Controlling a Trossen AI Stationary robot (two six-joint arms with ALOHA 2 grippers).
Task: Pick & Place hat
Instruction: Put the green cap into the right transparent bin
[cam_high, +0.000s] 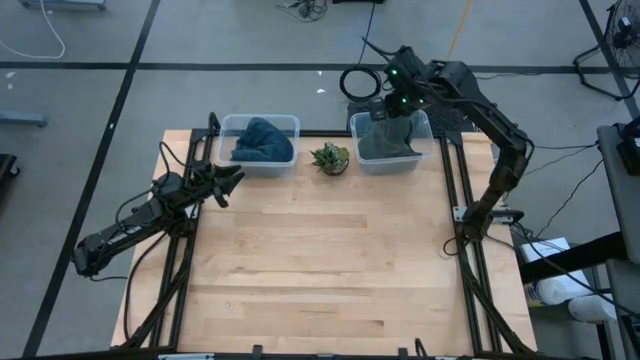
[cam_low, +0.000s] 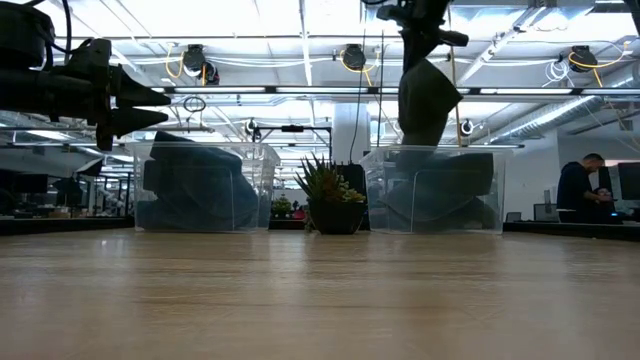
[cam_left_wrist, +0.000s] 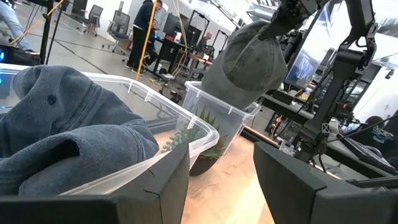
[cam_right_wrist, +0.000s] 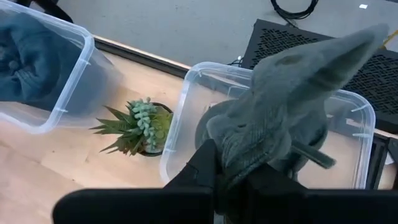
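On wooden table (cam_high: 320, 260), two bins (cam_high: 262, 140)

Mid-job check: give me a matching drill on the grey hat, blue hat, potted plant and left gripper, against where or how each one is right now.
Things:
1. grey hat
2. blue hat
3. potted plant
4. left gripper

States:
A. on the table between the two clear bins
B. open, holding nothing, beside the left bin
C. lying in the left bin
D. pinched by the right gripper, hanging over the right bin

Pairs: 1-D, 2-C, 3-A, 4-B
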